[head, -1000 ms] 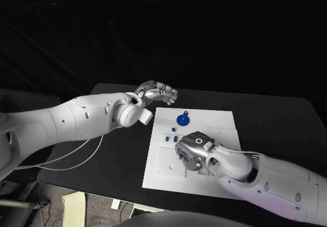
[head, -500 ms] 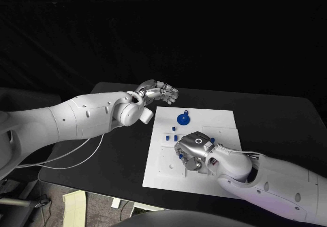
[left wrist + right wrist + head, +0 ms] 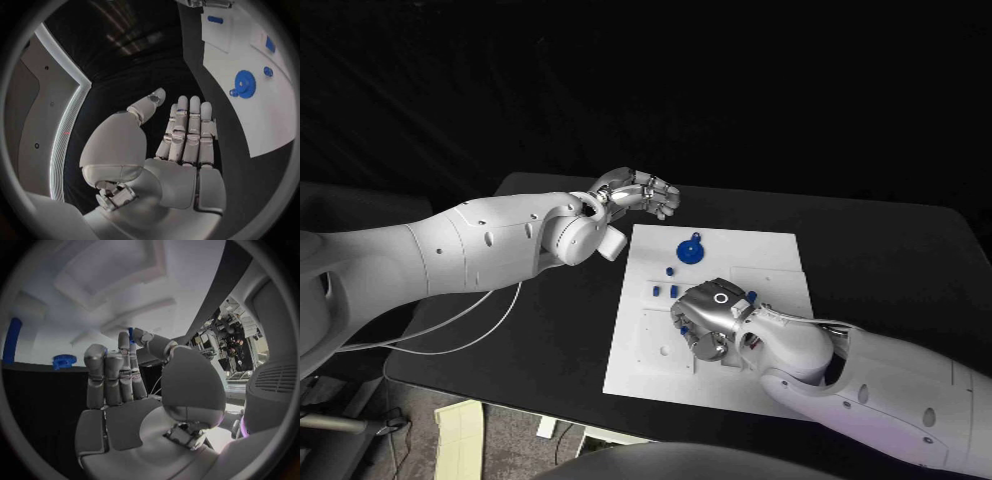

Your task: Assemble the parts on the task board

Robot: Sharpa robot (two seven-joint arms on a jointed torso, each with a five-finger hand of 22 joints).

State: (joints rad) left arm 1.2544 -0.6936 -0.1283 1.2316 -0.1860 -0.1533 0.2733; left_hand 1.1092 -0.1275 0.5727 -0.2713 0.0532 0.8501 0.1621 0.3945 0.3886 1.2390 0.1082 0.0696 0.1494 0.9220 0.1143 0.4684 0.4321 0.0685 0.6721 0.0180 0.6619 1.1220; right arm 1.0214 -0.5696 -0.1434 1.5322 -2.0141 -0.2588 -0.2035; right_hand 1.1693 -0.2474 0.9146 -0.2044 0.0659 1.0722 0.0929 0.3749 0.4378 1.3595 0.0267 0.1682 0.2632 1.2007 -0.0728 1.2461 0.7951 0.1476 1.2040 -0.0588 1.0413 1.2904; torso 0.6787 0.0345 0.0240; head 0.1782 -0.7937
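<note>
Over 1 s nothing shifted: silver right hand (image 3: 710, 318) stays on white task board (image 3: 769, 250), grasp indiscernible; silver left hand (image 3: 635, 193) empty, fingers extended.

The head view looks steeply down from above the table (image 3: 906, 250), taking in the whole task board (image 3: 711, 310) with the left arm entering at 9 o'clock and the right arm from 4 o'clock; the left wrist view sits close behind the left hand (image 3: 181, 150), facing along its straightened fingers over the table's dark edge, the board's near corner and a blue gear (image 3: 245, 83) at 2 o'clock; the right wrist view sits tight behind the right hand (image 3: 122, 390), facing the board from very near; the gear (image 3: 62, 360) lies at 9 o'clock there, so all three views share it.
</note>
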